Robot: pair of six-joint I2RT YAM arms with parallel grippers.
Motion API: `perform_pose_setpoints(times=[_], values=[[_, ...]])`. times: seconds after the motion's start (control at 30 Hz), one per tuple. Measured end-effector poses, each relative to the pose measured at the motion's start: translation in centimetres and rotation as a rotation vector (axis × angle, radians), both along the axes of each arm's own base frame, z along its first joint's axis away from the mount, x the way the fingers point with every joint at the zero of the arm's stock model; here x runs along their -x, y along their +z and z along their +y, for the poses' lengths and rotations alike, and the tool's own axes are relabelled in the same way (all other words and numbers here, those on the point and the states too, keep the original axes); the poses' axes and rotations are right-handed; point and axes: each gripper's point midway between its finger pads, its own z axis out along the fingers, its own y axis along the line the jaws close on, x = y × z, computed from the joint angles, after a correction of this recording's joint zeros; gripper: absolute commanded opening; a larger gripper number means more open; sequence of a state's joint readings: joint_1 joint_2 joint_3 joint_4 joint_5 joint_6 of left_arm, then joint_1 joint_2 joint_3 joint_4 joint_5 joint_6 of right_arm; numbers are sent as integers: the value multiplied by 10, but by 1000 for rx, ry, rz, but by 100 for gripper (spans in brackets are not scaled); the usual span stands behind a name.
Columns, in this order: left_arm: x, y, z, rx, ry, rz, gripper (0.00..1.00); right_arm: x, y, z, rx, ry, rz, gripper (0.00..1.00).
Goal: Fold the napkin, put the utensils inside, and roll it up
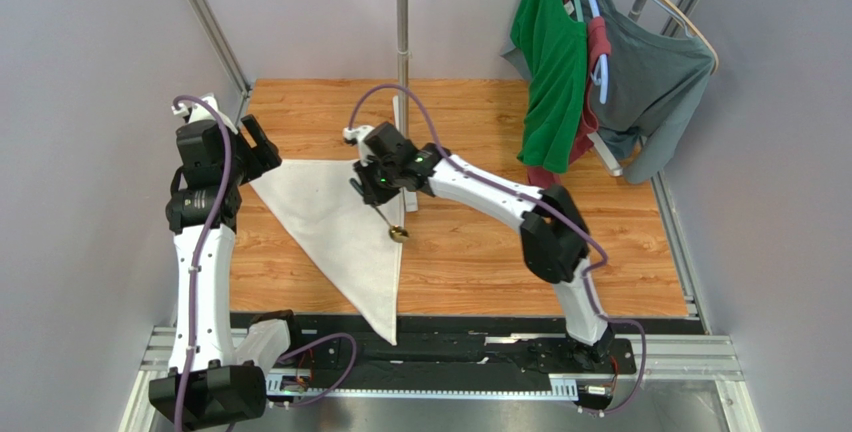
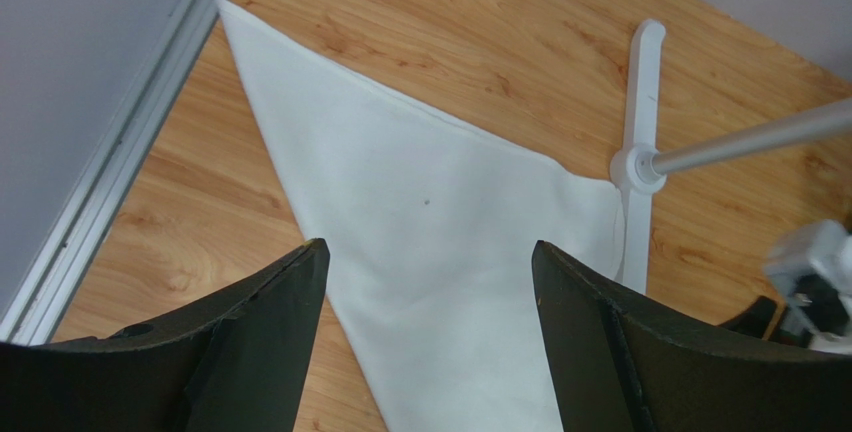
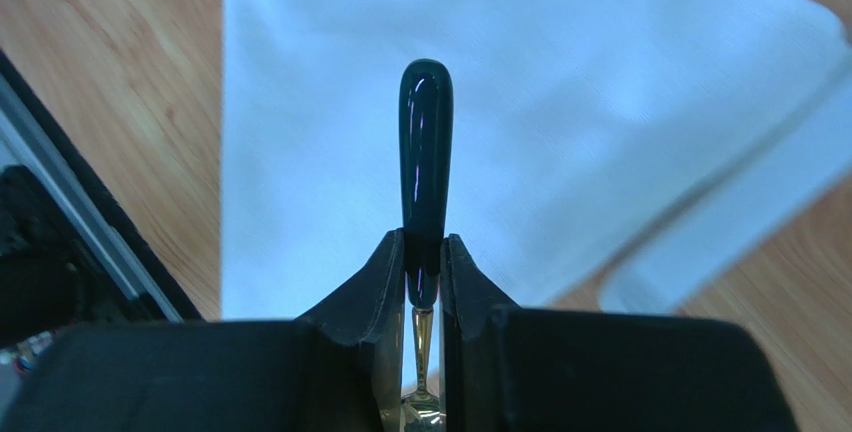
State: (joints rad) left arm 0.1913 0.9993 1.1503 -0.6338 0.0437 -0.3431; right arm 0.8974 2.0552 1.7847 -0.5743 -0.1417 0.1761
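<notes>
My right claw point(image 1: 365, 190) is pinching the spoon point(image 1: 388, 220) on its slim black handle, low down near the neck. In the right wrist view most of the handle point(image 3: 425, 152) sticks out past the pads, and only a small patch is gripped. The brassy bowl hangs toward 5 o'clock from the claw, right at the 3 o'clock edge of the napkin point(image 1: 335, 227). I cannot tell whether it touches the cloth. The napkin lies folded into a triangle on the table point(image 1: 480, 262), with its long point at 6 o'clock.

My first worry is that the handle looks glossy and the pinch is narrow. I judge the spoon could swivel between the pads if the bowl catches on the fabric. My second is that a release here could leave the spoon half off the cloth, because the bowl sits so close to the edge. It then might not get caught in the roll.

My left claw point(image 1: 258, 147) hovers spread wide over the 10 o'clock corner, gripping nothing, so nothing pins the thin cloth. If the spoon drags, the fold could open. The 6 o'clock point seems to overhang the table's near edge and could pull the napkin down. The white pole stand point(image 1: 403, 72) has its foot at the 1 o'clock corner, and the rolled cloth could snag there.
</notes>
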Motion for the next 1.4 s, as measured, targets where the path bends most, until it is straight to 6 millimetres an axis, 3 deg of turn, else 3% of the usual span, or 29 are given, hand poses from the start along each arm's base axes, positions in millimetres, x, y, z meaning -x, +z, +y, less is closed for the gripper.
perform_pose_setpoints(times=[0.03, 0.13, 0.3, 0.5, 0.8, 0.93, 1.2, 1.4], values=[[3, 3, 3, -7, 23, -11, 84, 0, 0, 25, -21, 21, 3, 0], [12, 12, 10, -26, 76, -41, 84, 6, -13, 71, -60, 59, 28, 0], [16, 15, 14, -26, 105, -56, 84, 22, -48, 113, -81, 75, 100, 0], [14, 2, 7, 13, 82, -27, 84, 32, -69, 131, -95, 64, 140, 0], [11, -3, 0, 41, 55, -19, 84, 18, -45, 165, -232, 38, 100, 0], [11, -3, -2, 52, 46, -20, 84, 12, -44, 175, -267, 40, 80, 0], [9, -4, -6, 67, 29, -16, 84, 12, -74, 181, -241, 59, 56, 0], [9, -6, -6, 82, 25, -16, 84, 14, -74, 186, -247, 73, 31, 0]])
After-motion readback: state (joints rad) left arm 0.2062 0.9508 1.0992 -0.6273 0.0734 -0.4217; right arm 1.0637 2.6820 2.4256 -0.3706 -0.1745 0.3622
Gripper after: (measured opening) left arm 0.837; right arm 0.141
